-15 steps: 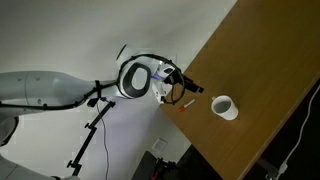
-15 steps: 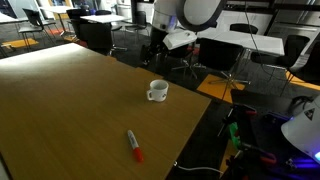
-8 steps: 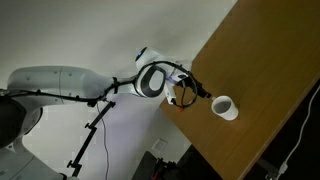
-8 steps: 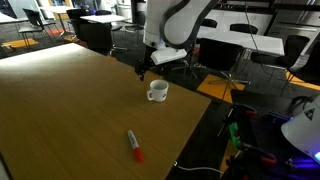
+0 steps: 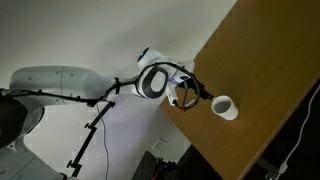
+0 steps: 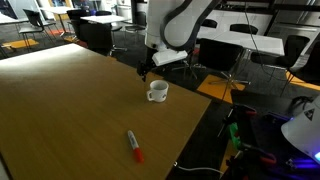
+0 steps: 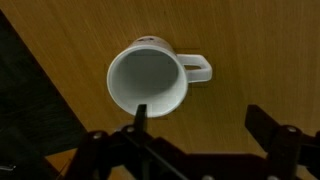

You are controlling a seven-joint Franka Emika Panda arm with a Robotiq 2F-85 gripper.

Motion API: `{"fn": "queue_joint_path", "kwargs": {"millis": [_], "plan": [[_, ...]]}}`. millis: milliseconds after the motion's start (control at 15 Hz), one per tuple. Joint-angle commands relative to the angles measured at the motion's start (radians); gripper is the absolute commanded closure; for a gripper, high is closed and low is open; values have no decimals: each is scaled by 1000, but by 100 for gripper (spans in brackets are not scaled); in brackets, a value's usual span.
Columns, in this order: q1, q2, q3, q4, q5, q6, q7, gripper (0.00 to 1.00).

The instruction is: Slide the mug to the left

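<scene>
The white mug [image 7: 148, 78] stands upright on the wooden table [image 7: 250, 40], its small handle [image 7: 198, 69] pointing right in the wrist view. It also shows in both exterior views [image 5: 224, 107] [image 6: 157, 91]. My gripper [image 7: 200, 118] is open, hovering well above the table beside the mug. One dark fingertip [image 7: 139, 113] overlaps the mug's lower rim; the other fingertip [image 7: 262, 122] is apart over bare wood. In the exterior views the gripper [image 5: 196, 92] [image 6: 146, 68] sits close next to the mug near the table edge.
A red-and-white marker [image 6: 133, 145] lies on the table nearer the camera in an exterior view. The table edge [image 7: 40, 90] is close behind the mug, with dark floor beyond. Office chairs and desks [image 6: 230, 50] stand past the table.
A second ago the gripper was farther from the mug; it then came down beside it. Over the last half second the gripper has moved slightly closer to the mug. The mug has stayed put.
</scene>
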Motion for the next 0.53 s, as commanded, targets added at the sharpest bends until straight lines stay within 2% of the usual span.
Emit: {"fn": "queue_joint_path", "kwargs": {"millis": [0,200,467], "plan": [[10,34,-24,24,36,-16,-12,0],[-11,60,-3,28,90,0,-38,0],[-12,103,5,41,175,88,-32,0]]}}
